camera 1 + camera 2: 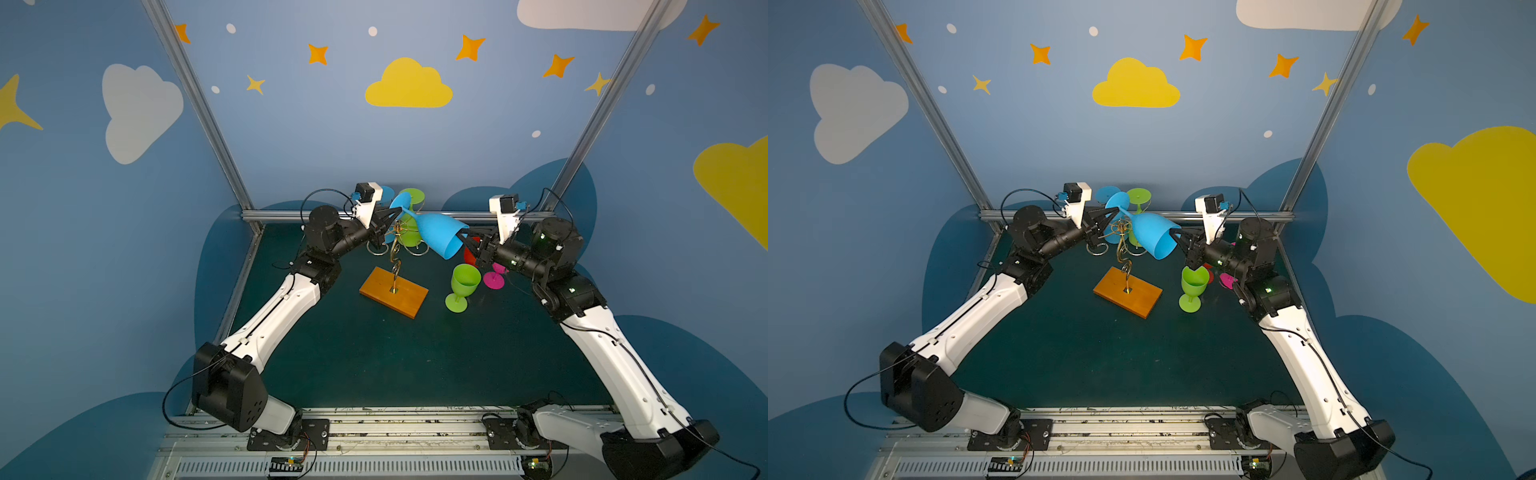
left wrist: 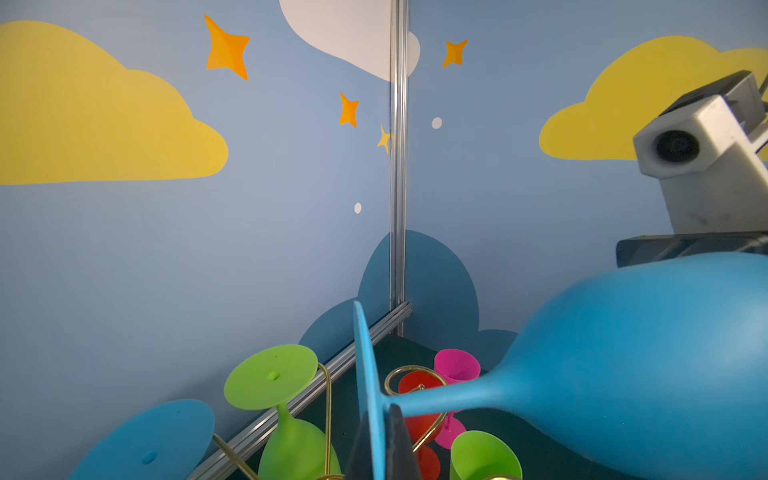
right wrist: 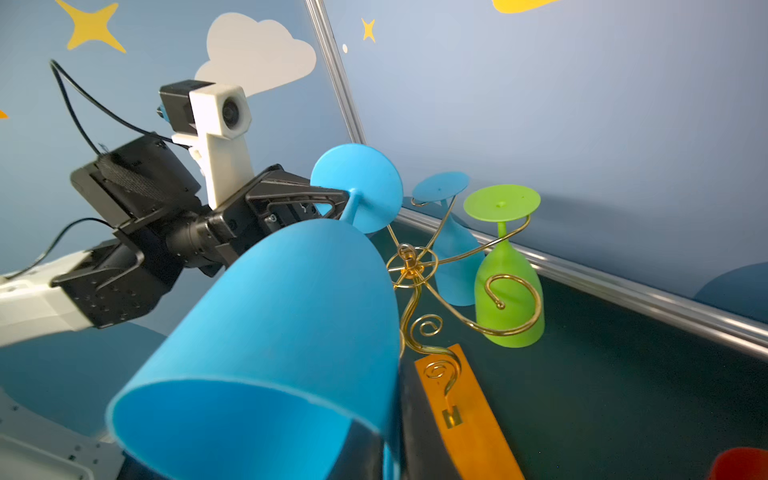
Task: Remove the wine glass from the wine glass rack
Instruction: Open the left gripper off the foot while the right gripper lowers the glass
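A blue wine glass [image 1: 440, 239] [image 1: 1154, 239] lies sideways in the air over the wine glass rack [image 1: 395, 253] [image 1: 1124, 253], a gold wire stand on an orange-brown wooden base [image 1: 411, 301]. My left gripper [image 1: 395, 214] [image 2: 379, 419] is shut on the edge of the glass's round foot. My right gripper [image 1: 463, 239] [image 3: 392, 432] is shut on the bowl's rim, one finger inside and one outside. The stem passes just above a gold scroll arm [image 2: 415, 374]; I cannot tell whether they touch.
A green glass [image 1: 409, 232] [image 3: 509, 291] and a second blue glass [image 3: 455, 266] hang upside down on the rack's far arms. A green glass [image 1: 463, 284] stands right of the base, with a pink glass [image 1: 494, 279] and a red glass [image 1: 469, 253] behind it. A metal rail [image 1: 291, 215] edges the back.
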`<state>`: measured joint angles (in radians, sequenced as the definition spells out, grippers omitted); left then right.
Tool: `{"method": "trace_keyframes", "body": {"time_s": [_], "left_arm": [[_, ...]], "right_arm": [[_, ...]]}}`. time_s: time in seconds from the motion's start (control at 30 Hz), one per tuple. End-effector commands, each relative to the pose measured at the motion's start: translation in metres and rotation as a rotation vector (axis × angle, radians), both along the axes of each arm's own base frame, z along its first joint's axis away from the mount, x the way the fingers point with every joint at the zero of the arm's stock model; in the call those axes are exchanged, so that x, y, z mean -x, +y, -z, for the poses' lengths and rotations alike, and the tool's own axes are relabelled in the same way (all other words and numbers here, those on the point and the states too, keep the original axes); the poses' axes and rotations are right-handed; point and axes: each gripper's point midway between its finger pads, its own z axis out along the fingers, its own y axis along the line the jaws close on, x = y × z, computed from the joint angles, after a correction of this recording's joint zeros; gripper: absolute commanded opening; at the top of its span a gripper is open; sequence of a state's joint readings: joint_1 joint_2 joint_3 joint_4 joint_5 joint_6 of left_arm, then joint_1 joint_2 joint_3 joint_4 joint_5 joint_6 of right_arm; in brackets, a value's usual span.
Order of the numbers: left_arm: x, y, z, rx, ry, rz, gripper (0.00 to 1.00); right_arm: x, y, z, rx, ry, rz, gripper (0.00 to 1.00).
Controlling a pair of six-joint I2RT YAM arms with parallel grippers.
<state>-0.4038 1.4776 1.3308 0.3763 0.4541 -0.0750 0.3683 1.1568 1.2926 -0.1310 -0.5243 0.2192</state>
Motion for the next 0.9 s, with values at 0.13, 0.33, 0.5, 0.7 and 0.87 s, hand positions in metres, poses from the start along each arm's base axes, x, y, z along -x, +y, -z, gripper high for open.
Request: {"method": "trace_keyframes", "body": {"time_s": [0.13, 0.33, 0.5, 0.7, 0.87], "left_arm": [[0.002, 0.008, -0.013, 0.025, -0.051, -0.032, 0.33], [-0.001, 0.024, -0.016, 0.059, -0.086, -0.12, 0.72], [-0.002, 0.041, -0.018, 0.073, -0.095, -0.182, 0.92], [-0.014, 0.093, -0.025, 0.177, -0.06, -0.344, 0.97], [-0.018, 0.131, -0.032, 0.271, -0.033, -0.388, 0.98]], "right_arm": [[0.008, -0.006, -0.032, -0.05, -0.067, 0.015, 0.0], [0.01, -0.022, -0.042, -0.058, -0.086, 0.108, 0.0], [0.02, -0.034, -0.054, -0.057, -0.127, 0.154, 0.0], [0.037, -0.04, -0.059, -0.019, -0.158, 0.147, 0.0], [0.055, -0.029, -0.055, 0.012, -0.166, 0.046, 0.0]]}}
